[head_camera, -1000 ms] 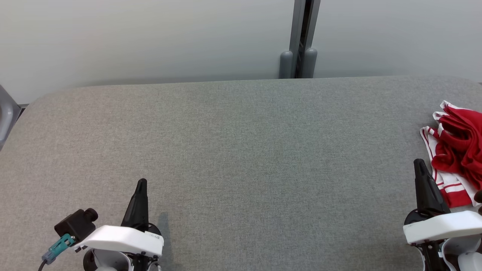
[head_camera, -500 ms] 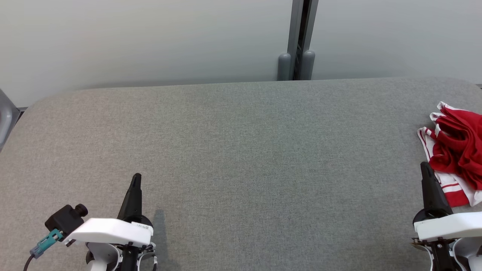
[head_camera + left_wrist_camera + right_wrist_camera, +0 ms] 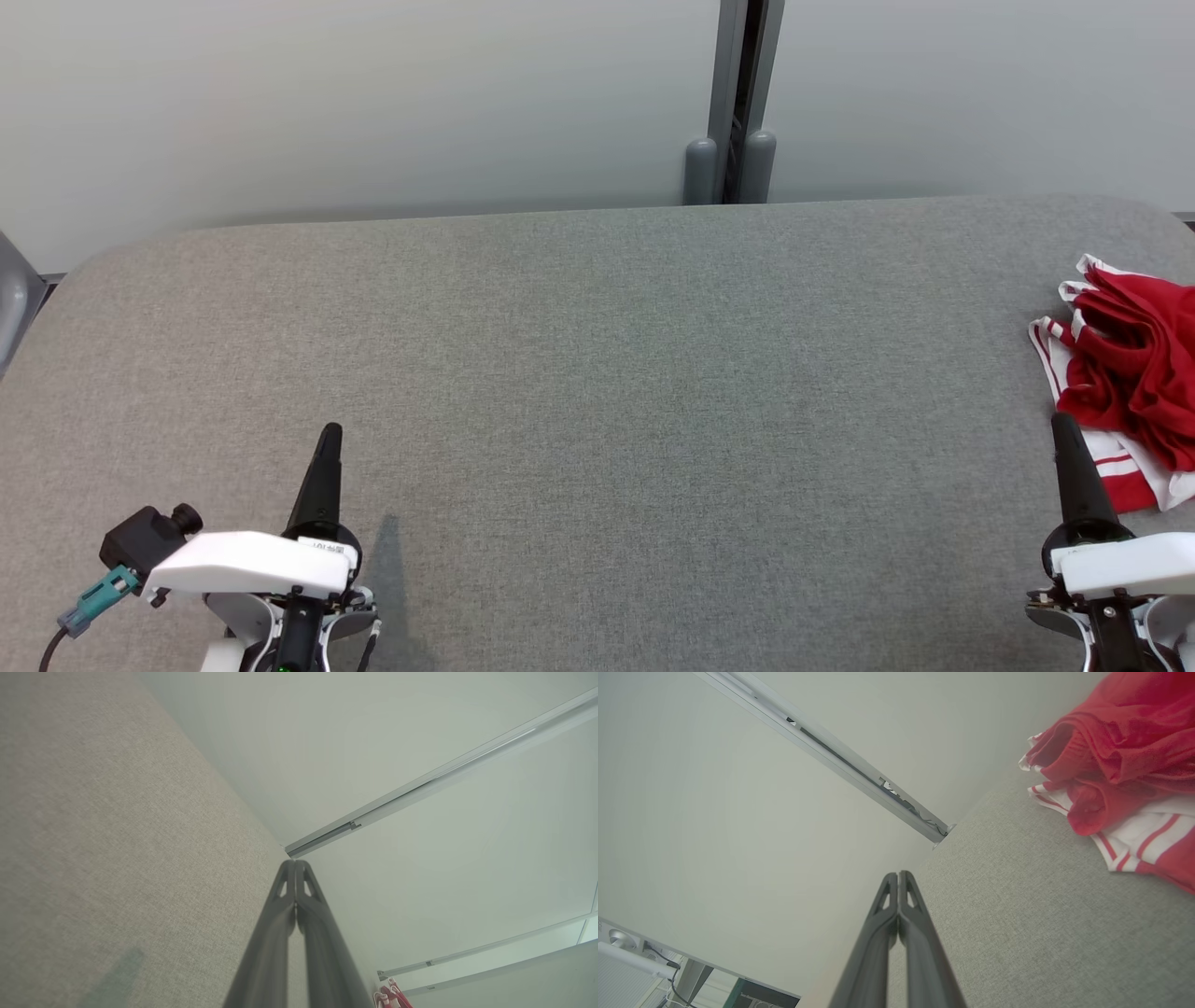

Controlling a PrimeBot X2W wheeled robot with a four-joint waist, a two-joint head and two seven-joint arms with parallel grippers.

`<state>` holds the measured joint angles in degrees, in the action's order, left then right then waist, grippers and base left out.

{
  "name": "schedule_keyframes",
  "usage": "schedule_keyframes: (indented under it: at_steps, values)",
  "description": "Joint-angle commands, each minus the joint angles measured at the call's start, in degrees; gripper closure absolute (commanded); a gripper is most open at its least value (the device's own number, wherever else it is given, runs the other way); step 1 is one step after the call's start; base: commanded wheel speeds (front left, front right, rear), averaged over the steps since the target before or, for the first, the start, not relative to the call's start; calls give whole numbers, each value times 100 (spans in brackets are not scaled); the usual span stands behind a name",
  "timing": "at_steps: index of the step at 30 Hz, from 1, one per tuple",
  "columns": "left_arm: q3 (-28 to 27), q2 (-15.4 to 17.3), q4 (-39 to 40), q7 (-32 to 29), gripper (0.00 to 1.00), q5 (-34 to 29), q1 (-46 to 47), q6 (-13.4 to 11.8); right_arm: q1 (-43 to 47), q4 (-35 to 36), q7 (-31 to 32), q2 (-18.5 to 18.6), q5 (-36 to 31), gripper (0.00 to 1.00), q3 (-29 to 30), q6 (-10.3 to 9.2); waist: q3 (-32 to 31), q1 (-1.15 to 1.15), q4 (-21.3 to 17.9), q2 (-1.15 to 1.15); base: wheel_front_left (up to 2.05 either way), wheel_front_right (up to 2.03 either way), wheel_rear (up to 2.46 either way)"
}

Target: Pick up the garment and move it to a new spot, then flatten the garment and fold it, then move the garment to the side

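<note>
The grey fabric-covered table [image 3: 597, 327] runs wide in front of a pale wall [image 3: 373, 93] split by a grey upright post [image 3: 738, 93]. Over the last second the whole head view has slid a little, so read the small shift of post and table edge as camera motion, not as things moving. Beyond that, both of your arms have barely moved. The left gripper [image 3: 328, 439] still sits at the near left, and the right gripper [image 3: 1064, 431] is still at the near right. Its tip stands just beside the near-left hem of the crumpled red garment with white striped trim [image 3: 1125, 373], and it does not touch the cloth. The garment has kept its place at the far right of the table, bunched in loose folds, partly cut off by the picture's edge. That fits either a garment waiting at the side to be fetched or one already set aside, though the bunching does not look like a neat fold to me. Both wrist views show each pair of long dark fingers [image 3: 280, 914] pressed together along their length, with nothing between them. You are carrying nothing on either side, and the left tool is well apart from the cloth.
</note>
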<state>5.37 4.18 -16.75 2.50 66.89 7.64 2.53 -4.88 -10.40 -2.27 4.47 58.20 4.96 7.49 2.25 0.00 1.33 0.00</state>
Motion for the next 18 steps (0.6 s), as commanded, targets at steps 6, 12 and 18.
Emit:
schedule_keyframes:
  at_steps: [6,12,18]
  values:
    - [-96,29,-29,-111,100,412,233,113,5,5,119,13,511,100,105,1,-22,0,-13,0,0,0,0]
    - [-155,32,-86,-199,100,725,306,168,17,-13,197,-9,887,100,163,1,-43,0,-26,0,0,0,0]
    - [-205,34,-140,-296,100,1017,346,210,20,-30,285,-30,1245,100,221,1,-63,0,-39,0,0,0,0]
